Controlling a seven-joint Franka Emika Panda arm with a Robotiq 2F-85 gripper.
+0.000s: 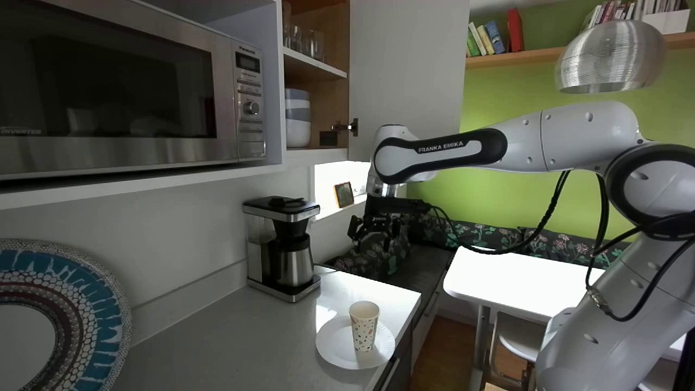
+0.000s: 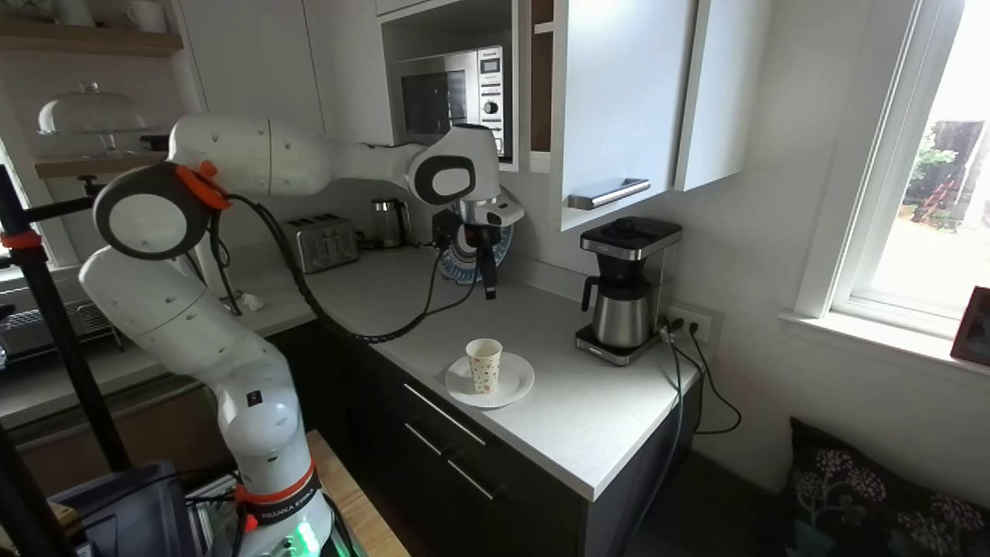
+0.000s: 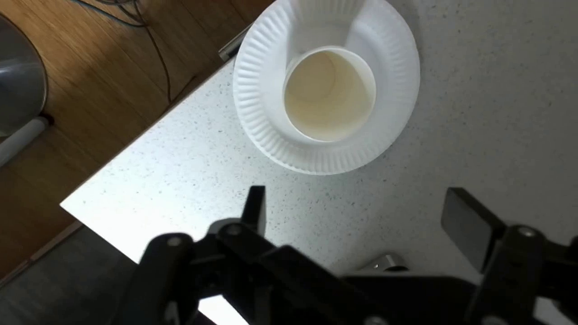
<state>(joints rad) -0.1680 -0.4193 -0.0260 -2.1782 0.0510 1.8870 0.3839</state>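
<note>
In an exterior view, left to right, the coffee maker [image 1: 262,252] holds a carafe [image 1: 296,267], the cabinet [image 1: 332,108] holds glasses [image 1: 305,43], the cup [image 1: 364,328] stands upright on the plate [image 1: 333,340], and the gripper [image 1: 372,244] hangs higher and farther, jaws apart.

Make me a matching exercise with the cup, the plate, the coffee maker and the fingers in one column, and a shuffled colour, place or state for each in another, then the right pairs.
Column one:
1. cup
2. plate
3. coffee maker
4. fingers

Column two:
A. spread apart, gripping nothing
B. black and silver, near the wall
C. patterned, upright on the plate
D. white and round, under the cup

Pairs: 1-C, 2-D, 3-B, 4-A.
</note>
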